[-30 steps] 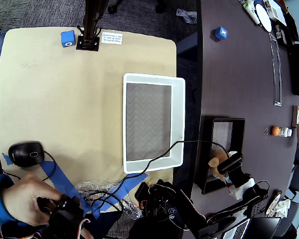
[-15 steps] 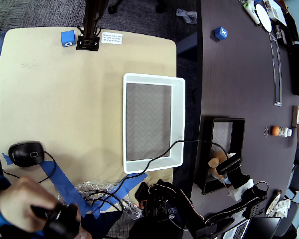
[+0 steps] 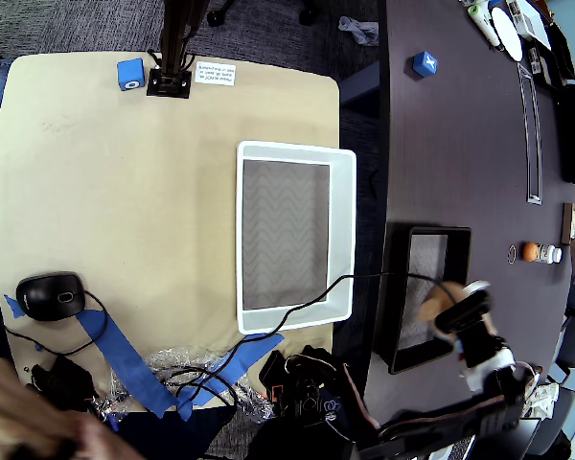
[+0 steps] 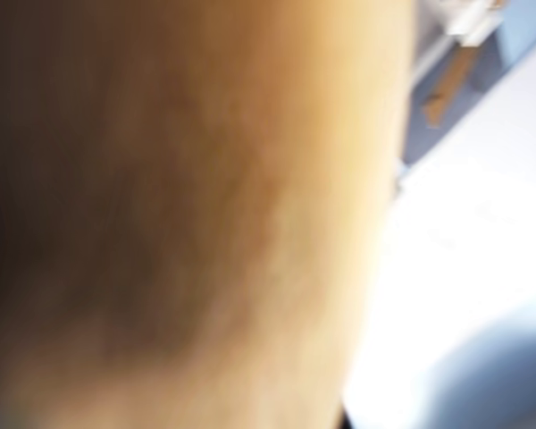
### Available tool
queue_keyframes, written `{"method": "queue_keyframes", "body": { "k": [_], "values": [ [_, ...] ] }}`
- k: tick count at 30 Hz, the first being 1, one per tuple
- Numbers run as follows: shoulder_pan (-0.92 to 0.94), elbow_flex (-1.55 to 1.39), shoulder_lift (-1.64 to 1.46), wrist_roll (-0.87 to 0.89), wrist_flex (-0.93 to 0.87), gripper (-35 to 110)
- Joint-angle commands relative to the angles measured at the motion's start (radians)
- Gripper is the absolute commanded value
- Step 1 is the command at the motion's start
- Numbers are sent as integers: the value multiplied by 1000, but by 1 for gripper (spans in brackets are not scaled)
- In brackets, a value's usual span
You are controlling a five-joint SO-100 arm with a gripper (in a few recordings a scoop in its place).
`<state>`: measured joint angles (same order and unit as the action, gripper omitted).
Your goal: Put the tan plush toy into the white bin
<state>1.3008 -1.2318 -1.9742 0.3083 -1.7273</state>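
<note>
Overhead view: I am seeing the tool blurred at the lower right, sitting over the right edge of the black bin on the dark tabletop. The tan plush toy is showing as a tan blur against the tool, above the black bin's lower right corner. The tool appears to be pinching the toy, though the blur is hiding the fingers. The white bin is resting well to the left, on the tan tabletop, with nothing inside and a black cable crossing its lower rim.

Wrist view: I am seeing tan plush toy fabric, out of focus, pressed close to the lens.
</note>
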Motion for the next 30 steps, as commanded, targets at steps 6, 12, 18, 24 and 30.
{"method": "queue_keyframes", "body": {
  "k": [6, 12, 18, 24, 30],
  "values": [
    [-252, 104, -291, -117, -14, 0],
    [-454, -17, -423, -186, -14, 0],
    [-676, -147, -500, -275, -14, 0],
    [-882, -276, -514, -339, -14, 0],
    [-1069, -360, -500, -408, -14, 0]
  ]
}}
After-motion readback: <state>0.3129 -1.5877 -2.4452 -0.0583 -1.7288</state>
